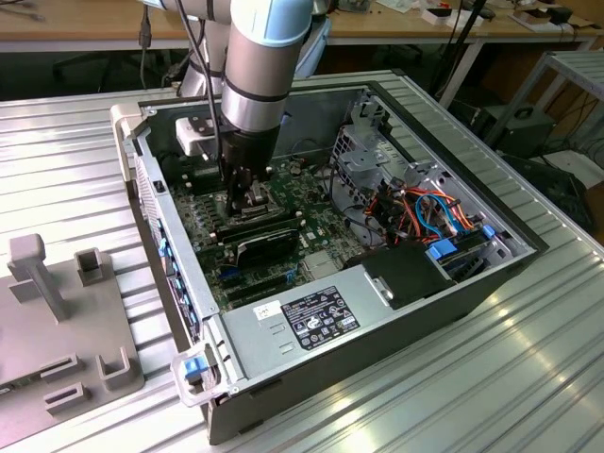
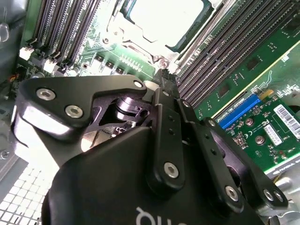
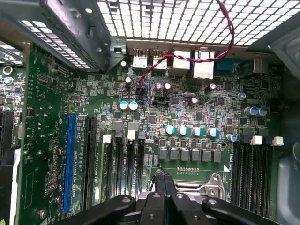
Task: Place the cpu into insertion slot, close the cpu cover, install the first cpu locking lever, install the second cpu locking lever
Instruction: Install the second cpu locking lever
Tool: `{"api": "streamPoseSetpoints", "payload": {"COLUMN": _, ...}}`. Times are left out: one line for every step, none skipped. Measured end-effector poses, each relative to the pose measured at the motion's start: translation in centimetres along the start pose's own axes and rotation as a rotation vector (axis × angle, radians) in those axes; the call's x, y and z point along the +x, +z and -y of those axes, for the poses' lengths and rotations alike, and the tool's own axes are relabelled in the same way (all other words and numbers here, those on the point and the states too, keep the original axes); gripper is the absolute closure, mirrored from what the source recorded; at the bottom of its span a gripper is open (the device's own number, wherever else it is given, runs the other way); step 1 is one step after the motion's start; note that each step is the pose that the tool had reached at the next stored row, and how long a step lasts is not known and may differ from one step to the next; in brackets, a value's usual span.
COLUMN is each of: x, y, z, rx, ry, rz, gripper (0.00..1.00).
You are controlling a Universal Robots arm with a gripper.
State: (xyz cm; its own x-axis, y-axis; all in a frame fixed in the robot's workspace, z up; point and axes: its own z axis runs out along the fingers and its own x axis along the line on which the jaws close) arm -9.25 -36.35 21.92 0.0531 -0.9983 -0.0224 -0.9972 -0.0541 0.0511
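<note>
1. The arm (image 1: 255, 66) reaches down into an open computer case (image 1: 377, 321). The case lies on a ribbed metal table (image 1: 528, 377).
2. The gripper (image 1: 247, 193) is low over the green board (image 1: 212, 236), near the middle of the case in the exterior view.
3. In the first wrist view the fingers (image 3: 165, 187) are pressed together, with no gap. Nothing shows between them.
4. In the second wrist view the cpu (image 2: 166, 18) lies flat in the slot (image 2: 140, 35), at 12 o'clock from the gripper (image 2: 164, 77).
5. The silver cover (image 2: 123, 29) frames the cpu. I cannot tell if it is locked.
6. A grey holder (image 1: 57, 311) sits on the table at 9 o'clock from the case.
7. A wooden desk (image 1: 85, 24) with cables stands behind, at 12 o'clock.
8. A metal rack (image 1: 576, 85) stands at 2 o'clock.
</note>
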Motion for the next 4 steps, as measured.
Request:
{"api": "streamPoseSetpoints", "payload": {"x": 0.00, "y": 0.00, "z": 0.00, "rx": 0.0000, "ry": 0.000, "rz": -0.0001, "gripper": 0.90}}
{"api": "streamPoseSetpoints", "payload": {"x": 0.00, "y": 0.00, "z": 0.00, "rx": 0.0000, "ry": 0.000, "rz": -0.0002, "gripper": 0.90}}
{"api": "streamPoseSetpoints", "payload": {"x": 0.00, "y": 0.00, "z": 0.00, "rx": 0.0000, "ry": 0.000, "rz": -0.0002, "gripper": 0.90}}
{"api": "streamPoseSetpoints", "payload": {"x": 0.00, "y": 0.00, "z": 0.00, "rx": 0.0000, "ry": 0.000, "rz": -0.0003, "gripper": 0.90}}
